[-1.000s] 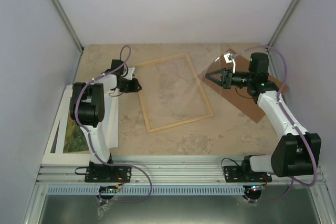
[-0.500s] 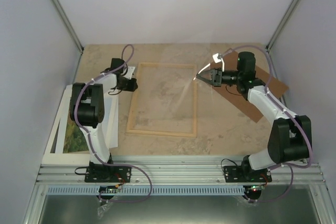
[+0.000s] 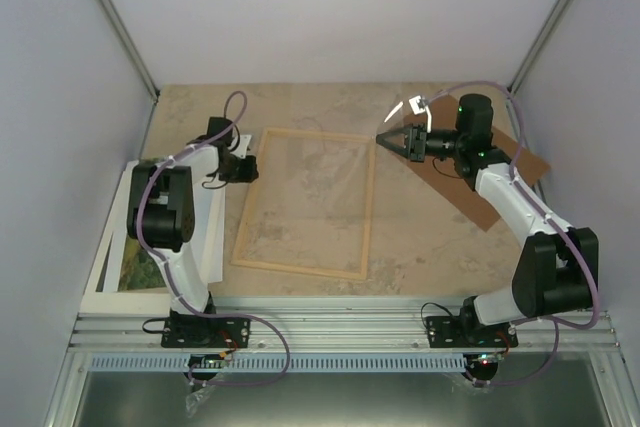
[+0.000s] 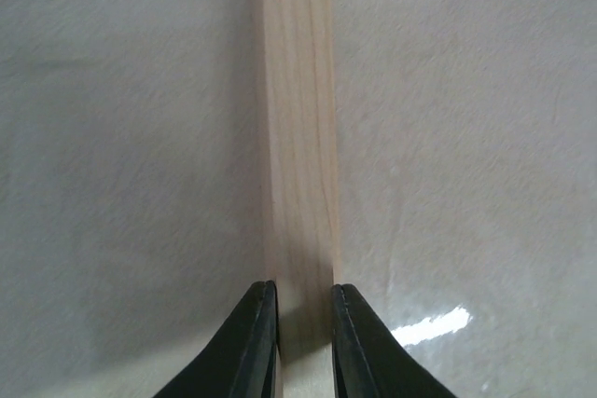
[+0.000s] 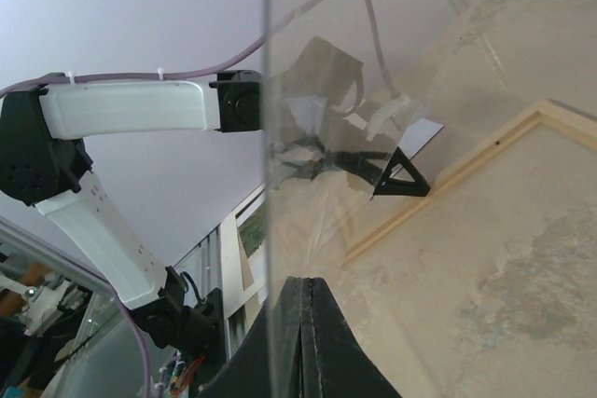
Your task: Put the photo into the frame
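Pale walls [image 3: 330,7], beige marbled tabletop [image 3: 440,237]

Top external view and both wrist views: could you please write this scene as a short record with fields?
frame: flat on the table, centre
left end effector: shut on the frame's left rail
right end effector: shut on the clear pane's edge
clear pane: lifted at the held side
photo: far left, picture side up, outside the frame
backing board: flat under the right arm
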